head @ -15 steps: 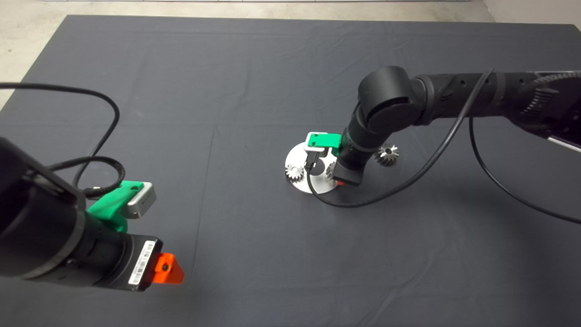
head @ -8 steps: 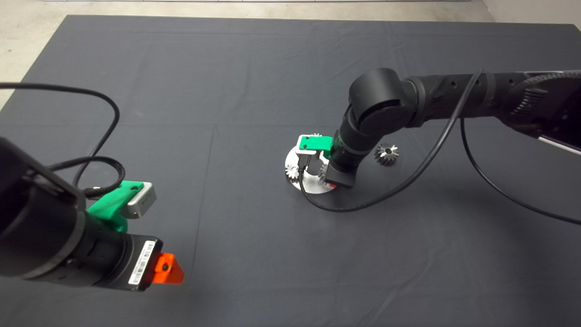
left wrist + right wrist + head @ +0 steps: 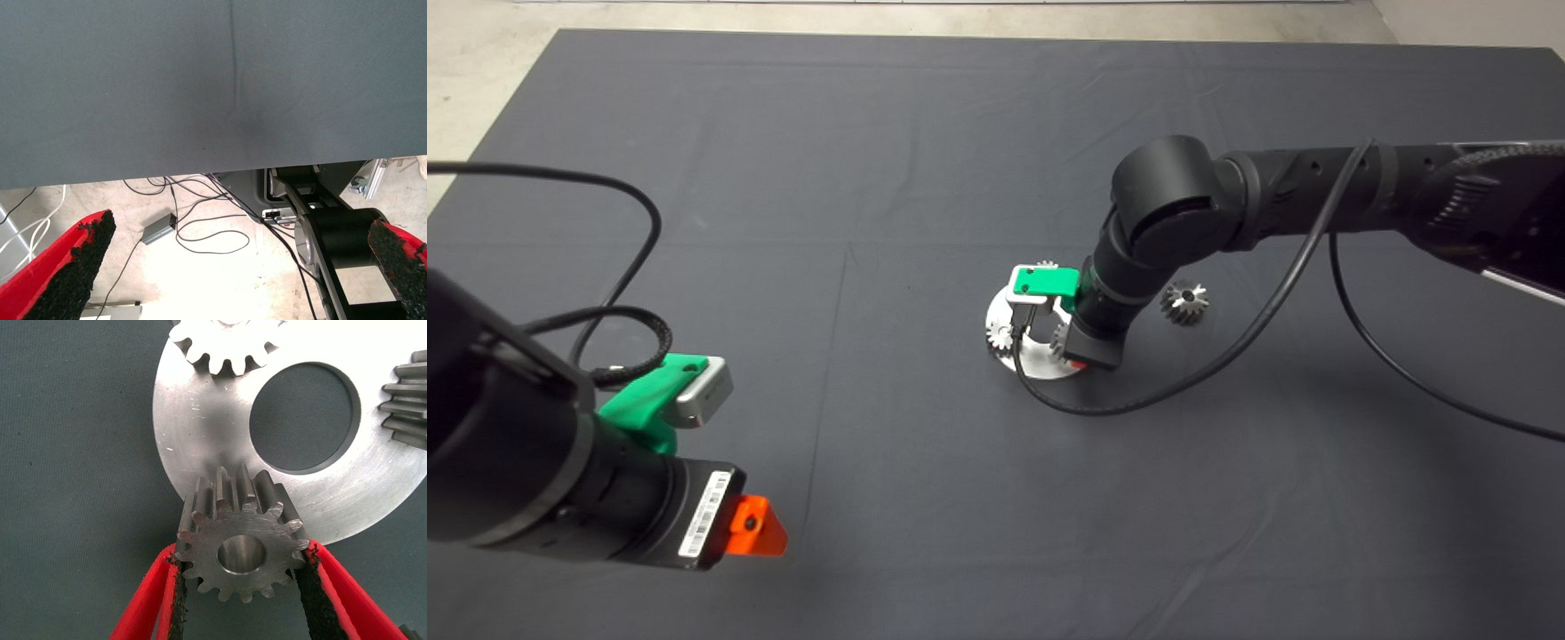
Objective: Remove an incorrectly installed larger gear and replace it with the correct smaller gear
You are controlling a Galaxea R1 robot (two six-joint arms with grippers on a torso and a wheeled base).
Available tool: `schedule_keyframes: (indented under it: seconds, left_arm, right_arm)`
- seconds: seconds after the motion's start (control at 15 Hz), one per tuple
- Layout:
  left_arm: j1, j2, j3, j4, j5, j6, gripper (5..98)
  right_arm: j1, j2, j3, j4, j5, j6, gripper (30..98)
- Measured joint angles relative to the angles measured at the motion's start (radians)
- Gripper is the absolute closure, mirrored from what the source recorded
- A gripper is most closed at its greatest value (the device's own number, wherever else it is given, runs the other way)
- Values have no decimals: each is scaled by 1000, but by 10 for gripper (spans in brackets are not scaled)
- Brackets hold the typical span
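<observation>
1. Head view: the right gripper (image 3: 1083, 360) stands over the round metal plate (image 3: 1040, 366) near the mat's (image 3: 871, 133) centre, at the plate's 4 o'clock edge. The larger gear (image 3: 1184, 302) lies on the mat, off the plate towards 3 o'clock, so its removal looks done. One twin gear (image 3: 1000, 336) sits at the plate's 9 o'clock rim and another (image 3: 1046, 265) peeks out at 12 o'clock.
2. Left wrist view: the left gripper (image 3: 230, 267) is parked at the mat's 8 o'clock corner, its fingers (image 3: 67, 263) spread wide with nothing between them.
3. Right wrist view: the right gripper's pads are pinched on the smaller gear (image 3: 240, 550), held at the rim of the plate and not yet released. By my reading, seating it and letting go remain.
</observation>
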Motion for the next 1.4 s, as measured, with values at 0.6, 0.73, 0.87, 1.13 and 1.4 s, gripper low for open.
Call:
schedule_keyframes:
  seconds: [0.6, 0.73, 0.87, 1.13, 1.4]
  left_arm:
    - [0, 0, 0, 0, 0, 0, 58]
    - [0, 0, 0, 0, 0, 0, 58]
    - [0, 0, 0, 0, 0, 0, 58]
    - [0, 0, 0, 0, 0, 0, 58]
    - [0, 0, 0, 0, 0, 0, 58]
  right_arm:
    - [36, -4, 0, 0, -4, 0, 898]
    - [37, -4, 1, 0, -3, 0, 898]
    - [37, -9, 3, 0, -3, 0, 898]
    - [37, -27, 3, 0, -4, 0, 898]
    - [37, -40, 5, 0, -4, 0, 898]
